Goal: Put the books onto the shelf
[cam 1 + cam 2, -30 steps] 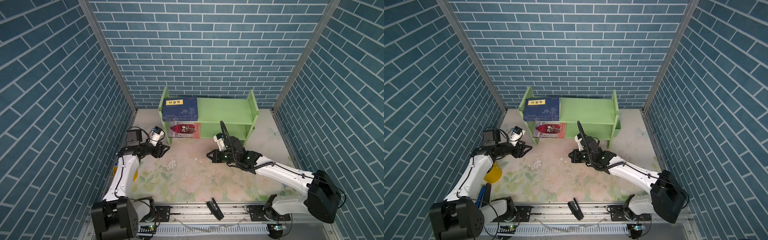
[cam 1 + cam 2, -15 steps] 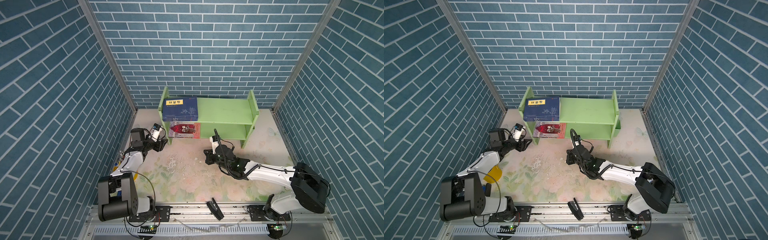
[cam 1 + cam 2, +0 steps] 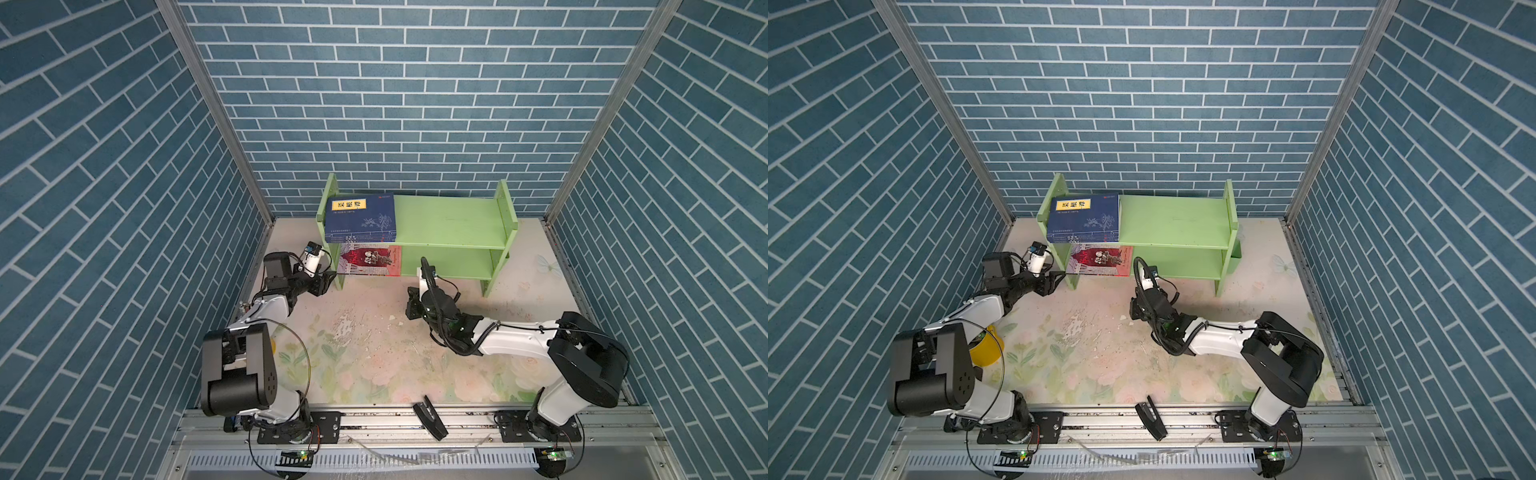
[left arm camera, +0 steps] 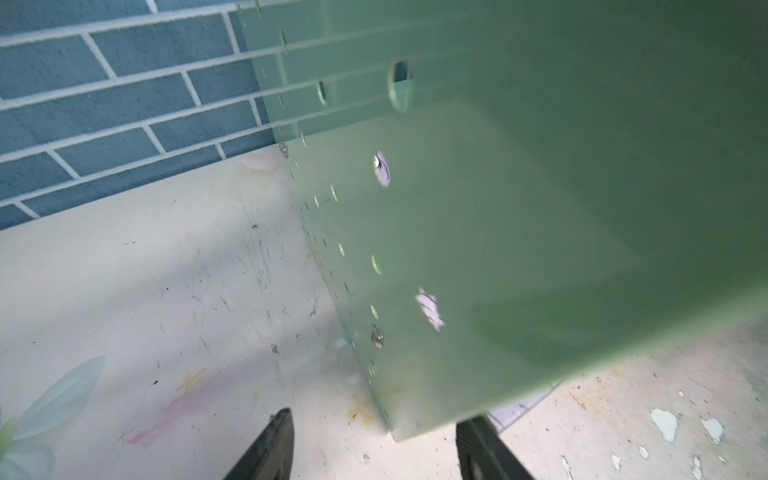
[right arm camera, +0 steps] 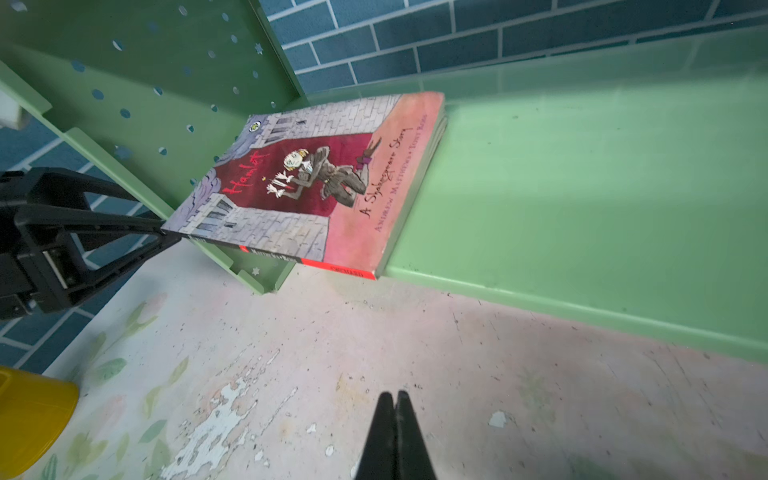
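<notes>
Dark blue books (image 3: pixel 360 218) flat atop green shelf (image 3: pixel 451 222); red castle book (image 3: pixel 370 261) on lower tier

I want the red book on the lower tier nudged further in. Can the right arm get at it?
Probably yes: the right gripper, fingers shut, faces the red book across bare tabletop; only the left gripper sits by one corner.

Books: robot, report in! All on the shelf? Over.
Left hand open at shelf leg; right hand shut, empty. Hamlet book on lower tier, overhanging; blue book on top. Nothing blocking.
</notes>
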`<move>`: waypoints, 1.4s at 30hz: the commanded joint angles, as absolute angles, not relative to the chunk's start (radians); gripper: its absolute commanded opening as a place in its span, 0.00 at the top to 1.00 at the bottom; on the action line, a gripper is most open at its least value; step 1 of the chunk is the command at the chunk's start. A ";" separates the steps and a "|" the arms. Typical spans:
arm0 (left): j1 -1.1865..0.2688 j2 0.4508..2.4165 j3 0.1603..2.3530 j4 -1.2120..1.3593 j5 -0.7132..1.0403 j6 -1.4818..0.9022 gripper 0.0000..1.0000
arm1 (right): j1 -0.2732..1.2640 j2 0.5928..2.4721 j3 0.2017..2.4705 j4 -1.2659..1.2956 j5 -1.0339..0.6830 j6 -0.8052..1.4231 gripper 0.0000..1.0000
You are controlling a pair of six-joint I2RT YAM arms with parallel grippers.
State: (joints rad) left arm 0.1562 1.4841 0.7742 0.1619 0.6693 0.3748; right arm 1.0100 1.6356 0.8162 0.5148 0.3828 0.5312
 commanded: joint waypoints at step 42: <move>0.126 1.340 0.816 -0.128 0.717 0.480 0.39 | 1.004 1.601 0.924 0.421 0.252 0.443 0.95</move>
